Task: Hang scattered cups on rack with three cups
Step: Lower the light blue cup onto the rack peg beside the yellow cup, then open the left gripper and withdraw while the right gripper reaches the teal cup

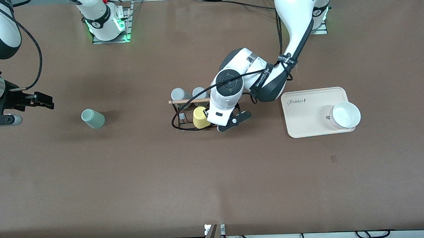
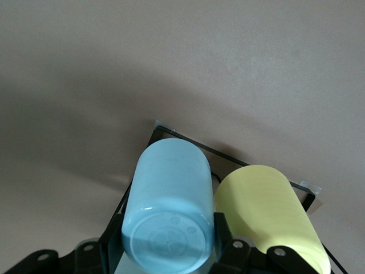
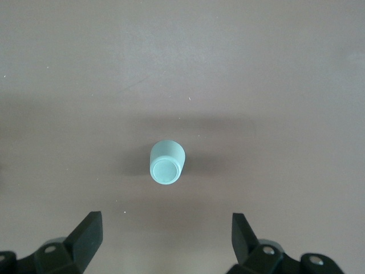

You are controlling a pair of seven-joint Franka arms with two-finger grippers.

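At the rack point(image 1: 191, 115), our landmark, our left hand point(image 2: 214, 242) grips the light blue cup point(image 2: 168, 208) upside down beside the yellow cup point(image 1: 200, 117); we judge we are seating it on a peg, after which the fingers should release and lift clear. Well toward the right arm's end from the rack, the mint cup point(image 1: 93, 118) sits on the tabletop point(image 1: 216, 178); over there our right hand point(image 3: 165, 240) hovers open.

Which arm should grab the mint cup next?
Right. Its end effector is open with the mint cup framed between its fingers. The left end effector is busy at the rack, shut on the blue cup.
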